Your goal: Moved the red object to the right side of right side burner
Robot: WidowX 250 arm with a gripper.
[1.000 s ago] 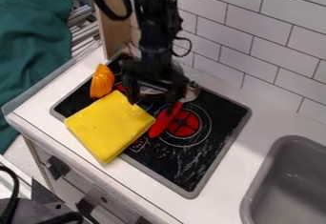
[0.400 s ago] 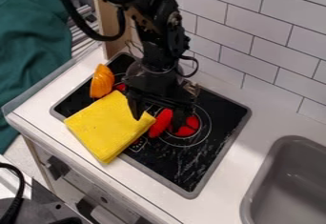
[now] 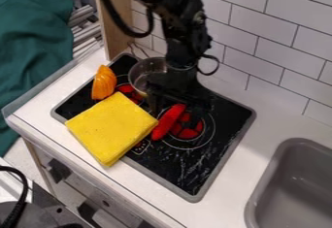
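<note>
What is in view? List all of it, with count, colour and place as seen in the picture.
red object: 1, red, on the stove, left of the right burner's centre
yellow cloth: 1, yellow, folded, over the stove's near left edge
orange object: 1, orange, stove's left side
pot: 1, metallic, back of the stove
stove: 1, black with grey rim, in the counter
right burner: 1, red centre, on the stove
left burner: 1, red centre, beyond the yellow cloth
counter: 1, white, around the stove
sink: 1, grey, lower right
green fabric: 1, upper left
wall tiles: several, white, behind
gripper: 1, black, over the stove
</note>
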